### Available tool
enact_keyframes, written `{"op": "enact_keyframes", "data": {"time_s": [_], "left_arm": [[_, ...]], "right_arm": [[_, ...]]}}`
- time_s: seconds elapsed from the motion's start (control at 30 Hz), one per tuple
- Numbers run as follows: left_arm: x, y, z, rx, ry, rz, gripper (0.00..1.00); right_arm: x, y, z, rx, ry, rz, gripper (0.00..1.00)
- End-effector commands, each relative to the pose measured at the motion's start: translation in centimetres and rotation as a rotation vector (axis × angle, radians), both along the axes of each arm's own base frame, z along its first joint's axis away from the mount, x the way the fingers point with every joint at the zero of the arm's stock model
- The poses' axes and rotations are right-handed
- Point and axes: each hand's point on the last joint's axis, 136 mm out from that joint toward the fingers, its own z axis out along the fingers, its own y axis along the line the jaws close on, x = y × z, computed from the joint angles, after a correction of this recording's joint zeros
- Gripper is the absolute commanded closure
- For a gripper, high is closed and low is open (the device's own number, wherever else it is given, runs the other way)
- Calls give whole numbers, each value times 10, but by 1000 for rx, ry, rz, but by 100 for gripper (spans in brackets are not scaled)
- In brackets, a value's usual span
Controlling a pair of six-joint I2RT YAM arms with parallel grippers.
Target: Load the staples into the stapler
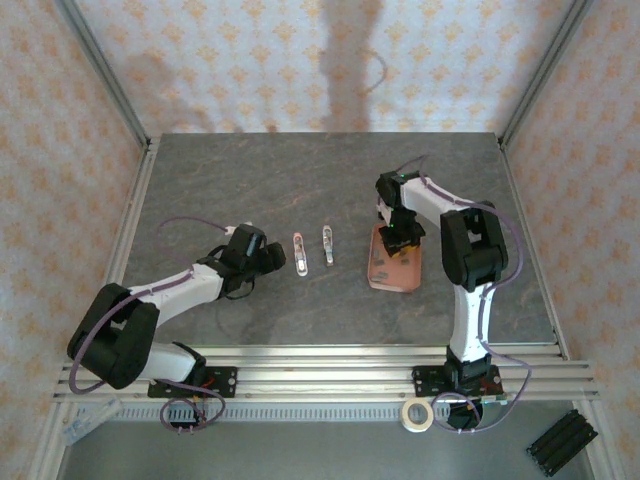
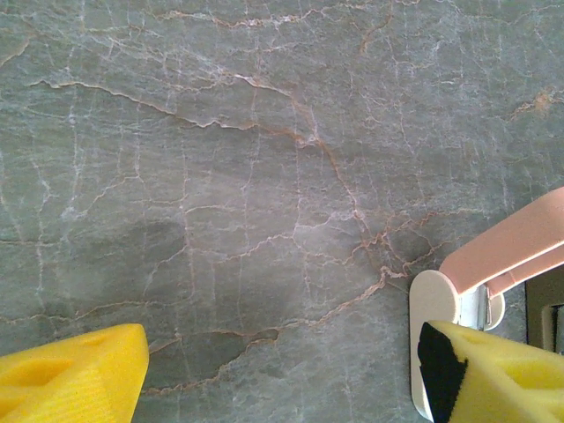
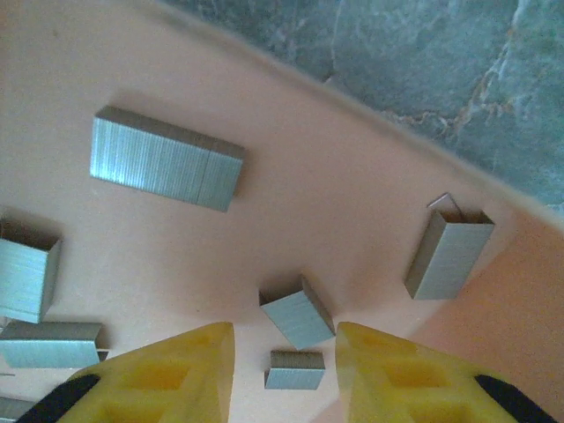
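Note:
Several silvery staples lie in the salmon-pink tray (image 3: 335,176): a long strip (image 3: 166,159), a block (image 3: 449,254), a tilted one (image 3: 298,317) and a small strip (image 3: 293,370). My right gripper (image 3: 286,374) hangs low over the tray (image 1: 385,282), open, its yellow fingers (image 3: 159,379) either side of the small strip without touching it. The stapler (image 2: 511,251), pale pink over a white base (image 2: 436,308), lies on the table (image 1: 298,254). My left gripper (image 2: 282,383) is open just left of it (image 1: 276,258), its right finger (image 2: 493,370) overlapping the base.
A second slim pale piece (image 1: 327,244) lies just right of the stapler. The grey marbled tabletop (image 1: 300,180) is bounded by aluminium rails. A tape roll (image 1: 417,413) and a black object (image 1: 560,440) sit beyond the near rail.

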Motion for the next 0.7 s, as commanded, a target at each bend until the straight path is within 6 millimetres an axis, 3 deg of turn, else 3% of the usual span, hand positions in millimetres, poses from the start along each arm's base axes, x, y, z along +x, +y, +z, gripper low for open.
{"op": "enact_keyframes", "data": {"time_s": [0.0, 0.33, 0.67], "left_arm": [[9, 3, 12, 2, -38, 29, 19], [10, 3, 12, 6, -41, 28, 19], [9, 5, 15, 5, -45, 31, 19]], "right_arm": [[7, -2, 2, -6, -7, 5, 65], [12, 1, -7, 7, -4, 0, 67], [17, 2, -13, 35, -6, -35, 77]]}}
